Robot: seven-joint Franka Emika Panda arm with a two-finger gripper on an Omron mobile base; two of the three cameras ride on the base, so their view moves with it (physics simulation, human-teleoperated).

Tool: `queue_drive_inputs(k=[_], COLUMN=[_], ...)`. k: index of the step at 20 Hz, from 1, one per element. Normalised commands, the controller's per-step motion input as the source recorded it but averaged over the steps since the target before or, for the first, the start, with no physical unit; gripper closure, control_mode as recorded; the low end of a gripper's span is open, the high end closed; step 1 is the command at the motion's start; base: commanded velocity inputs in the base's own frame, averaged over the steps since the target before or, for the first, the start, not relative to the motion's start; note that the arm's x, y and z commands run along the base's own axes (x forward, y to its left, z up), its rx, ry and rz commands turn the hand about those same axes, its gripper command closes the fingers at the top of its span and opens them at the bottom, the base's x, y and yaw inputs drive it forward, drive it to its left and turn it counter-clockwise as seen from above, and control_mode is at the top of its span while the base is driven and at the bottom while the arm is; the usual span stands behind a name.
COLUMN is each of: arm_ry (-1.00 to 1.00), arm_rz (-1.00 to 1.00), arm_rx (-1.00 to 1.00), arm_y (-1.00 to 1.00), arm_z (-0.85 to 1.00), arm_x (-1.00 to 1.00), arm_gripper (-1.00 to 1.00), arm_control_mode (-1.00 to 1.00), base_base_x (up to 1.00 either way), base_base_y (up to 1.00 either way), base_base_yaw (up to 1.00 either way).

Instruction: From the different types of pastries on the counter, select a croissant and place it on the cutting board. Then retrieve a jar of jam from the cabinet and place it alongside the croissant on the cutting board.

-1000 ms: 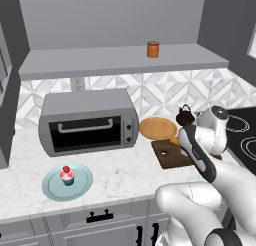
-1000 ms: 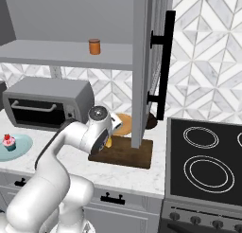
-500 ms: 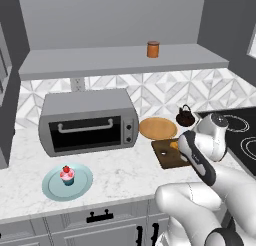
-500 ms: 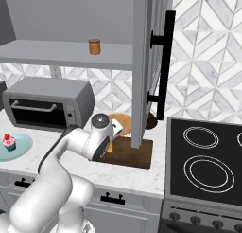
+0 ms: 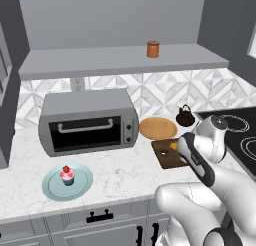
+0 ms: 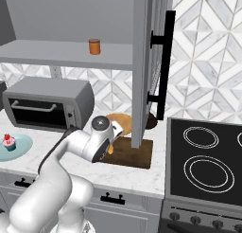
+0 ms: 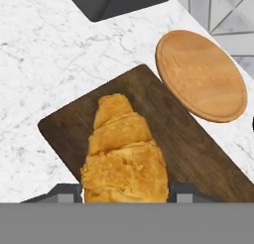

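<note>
Hand view: the croissant (image 7: 122, 156) occupies the lower centre of the frame, held above the cutting board (image 7: 188, 144), its tapered end pointing toward the top. The two finger tips (image 7: 67, 192) rise at the bottom edge, one on each side of the pastry's wide end and right against it. The gripper (image 7: 124, 194) is clamped on the croissant. A round tan plate (image 7: 201, 74) sits at the upper right, just beside the board's far edge; the counter (image 7: 44, 54) fills the upper left.

Left base view: the cutting board (image 5: 167, 154) lies right of centre on the counter (image 5: 125, 172), partly covered by the arm. A sliver of the croissant (image 5: 173, 146) shows beside the wrist. The jar of jam (image 5: 153, 49) stands upright at the upper centre on the cabinet (image 5: 120, 60) shelf. A toaster oven (image 5: 89, 121) sits left of centre; a cupcake (image 5: 66, 175) rests on a light-blue plate (image 5: 80, 182) at the lower left. A black kettle (image 5: 185, 117) stands behind the board.

Right base view: the jar of jam (image 6: 94, 46) appears at the upper left on the shelf, and the cutting board (image 6: 134, 154) at centre, beside the stove (image 6: 208, 161).
</note>
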Motion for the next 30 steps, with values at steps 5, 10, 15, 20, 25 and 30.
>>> queue_drive_inputs(k=[5, 10, 15, 20, 25, 30], arm_ry=[-0.03, -0.01, 0.0, 0.01, -0.07, -0.13], arm_rz=[0.0, 0.0, -0.01, -0.17, -0.16, -0.17], arm_rx=[0.0, -0.02, 0.0, 0.0, 0.0, 0.02], arm_y=[0.0, 0.04, 0.16, 0.32, 0.4, 0.18], arm_z=[0.0, 0.3, 0.68, 1.0, 1.0, 1.0], arm_x=[0.0, 0.0, 0.01, 0.0, -0.12, -0.31], arm_gripper=[-1.0, -1.0, -1.0, -1.0, -1.0, -1.0], arm_control_mode=[-1.0, -1.0, -1.0, -1.0, -1.0, -1.0], base_base_x=[0.0, 0.0, 0.0, 0.0, 0.0, 0.0], base_base_y=[0.0, 0.0, 0.0, 0.0, 0.0, 0.0], base_base_yaw=[0.0, 0.0, 0.0, 0.0, 0.0, 0.0])
